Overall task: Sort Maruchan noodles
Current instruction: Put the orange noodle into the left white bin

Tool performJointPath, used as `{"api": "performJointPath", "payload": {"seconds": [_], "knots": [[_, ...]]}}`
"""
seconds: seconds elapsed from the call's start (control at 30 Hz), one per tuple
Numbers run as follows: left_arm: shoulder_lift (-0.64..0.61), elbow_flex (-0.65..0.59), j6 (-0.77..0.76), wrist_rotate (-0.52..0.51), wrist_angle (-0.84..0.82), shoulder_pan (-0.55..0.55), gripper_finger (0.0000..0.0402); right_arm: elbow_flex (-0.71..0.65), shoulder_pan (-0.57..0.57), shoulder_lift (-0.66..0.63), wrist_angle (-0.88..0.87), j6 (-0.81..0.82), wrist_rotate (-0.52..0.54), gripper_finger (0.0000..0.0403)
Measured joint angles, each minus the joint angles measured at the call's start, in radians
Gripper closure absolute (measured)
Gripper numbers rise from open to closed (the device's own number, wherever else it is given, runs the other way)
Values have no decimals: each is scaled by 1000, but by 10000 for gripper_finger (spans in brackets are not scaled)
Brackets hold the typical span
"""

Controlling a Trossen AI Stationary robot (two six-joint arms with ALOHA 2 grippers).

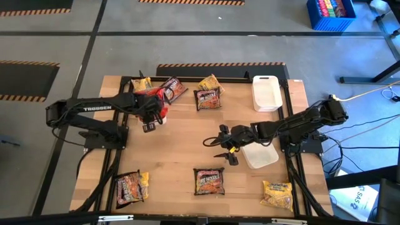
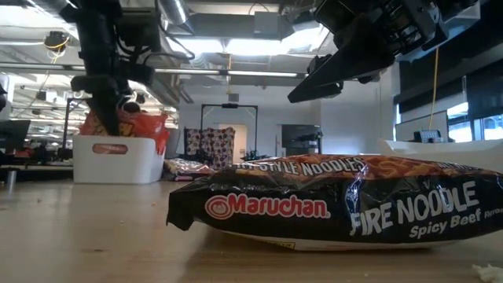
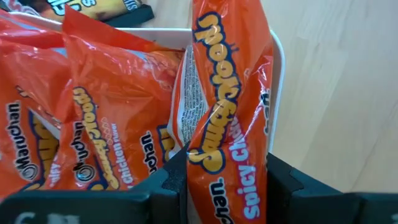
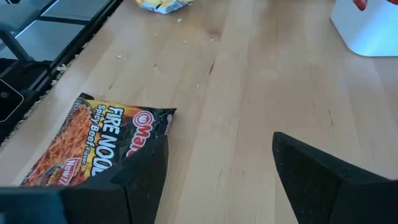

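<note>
**Left fingers held an orange packet over a tray; right fingers stood open above the table**

High view: the left gripper (image 1: 152, 120) sat at the near edge of a tray holding red-orange packets (image 1: 164, 94), its fingers closed on one of them. The right gripper (image 1: 226, 147) hung over bare table (image 1: 181, 150) with its fingers spread and nothing between them. A dark packet (image 1: 209, 180) lay near those fingers, toward the front edge. Another dark packet (image 1: 208, 99) and a yellow one (image 1: 210, 82) lay across the table from them. An empty white tray (image 1: 267, 92) stood at the back right, and a second tray (image 1: 261, 155) lay just to the right of the right gripper. A yellow packet (image 1: 277, 194) lay at the front right corner, and a dark one over a yellow one (image 1: 130, 187) at the front left.

Low view: the dark packet (image 2: 346, 208) filled the foreground, flat on the table. The right fingers (image 2: 314, 88) hovered above it, apart from it. The left arm (image 2: 106, 63) came down over a white tray (image 2: 118, 159) holding orange packets.

Left wrist view: the two dark fingers (image 3: 283, 180) clamped an upright orange packet (image 3: 230, 112) from both sides. More orange packets (image 3: 93, 118) lay in the tray (image 3: 278, 62) beside it.

Right wrist view: the fingers (image 4: 323, 180) stood wide apart over bare wood. The dark packet (image 4: 93, 146) lay beside one finger, not between them.
</note>
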Motion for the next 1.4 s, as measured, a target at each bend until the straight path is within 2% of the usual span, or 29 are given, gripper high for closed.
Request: {"api": "performJointPath", "payload": {"seconds": [0.3, 0.83, 0.97, 1.4], "knots": [[2, -6, 6, 8, 5, 5, 287, 0, 0, 0, 0, 0, 0, 134], [4, -5, 29, 78, -10, 82, 287, 0, 0, 0, 0, 2, -7, 134], [6, 14, 28, 42, -136, 84, 287, 0, 0, 0, 0, 3, -7, 134], [18, 3, 50, 49, -129, 89, 278, 0, 0, 0, 2, 9, -12, 134]]}}
